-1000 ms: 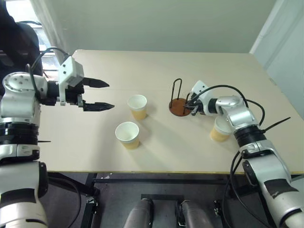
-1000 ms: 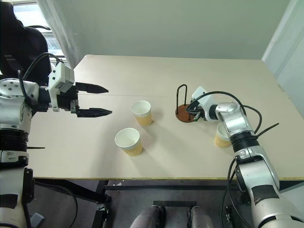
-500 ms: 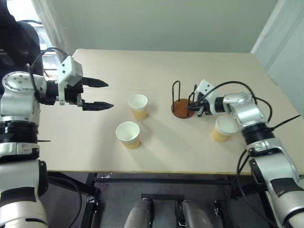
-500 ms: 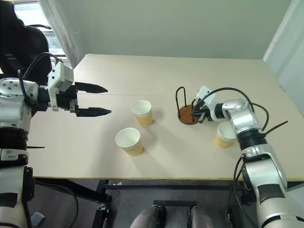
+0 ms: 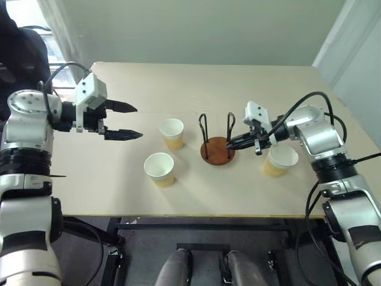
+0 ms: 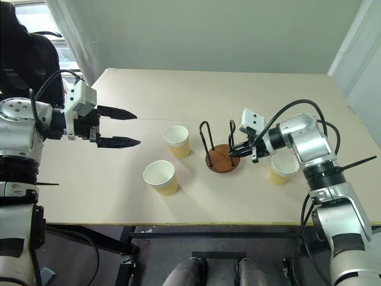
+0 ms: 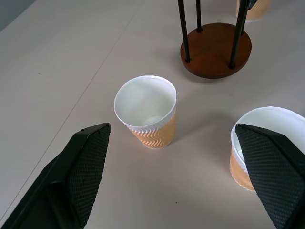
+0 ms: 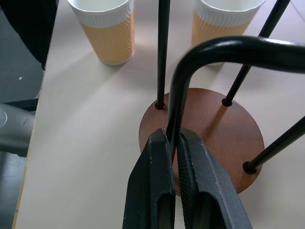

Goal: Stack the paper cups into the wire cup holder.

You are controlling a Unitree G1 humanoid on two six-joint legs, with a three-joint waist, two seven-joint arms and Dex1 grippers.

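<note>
Standing upright, brown-based black-wire cup holder (image 5: 217, 150) in right gripper (image 5: 233, 142)

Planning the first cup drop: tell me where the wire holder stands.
The black-wire cup holder on its round reddish-brown base stands mid-table, between the far tan paper cup and the right-side cup, one loop pinched by the right pincer.

Tan zigzag paper cups (image 7: 147, 119) w/ white insides; red-brown holder base (image 5: 217, 151), blk wires.

A pale beige tabletop (image 5: 250, 83) carries three paper cups and a wire cup holder (image 5: 216, 150): one cup (image 5: 172, 133) left of the holder, another (image 5: 160, 169) nearer the front edge, the third (image 5: 278, 161) to the holder's right.
</note>
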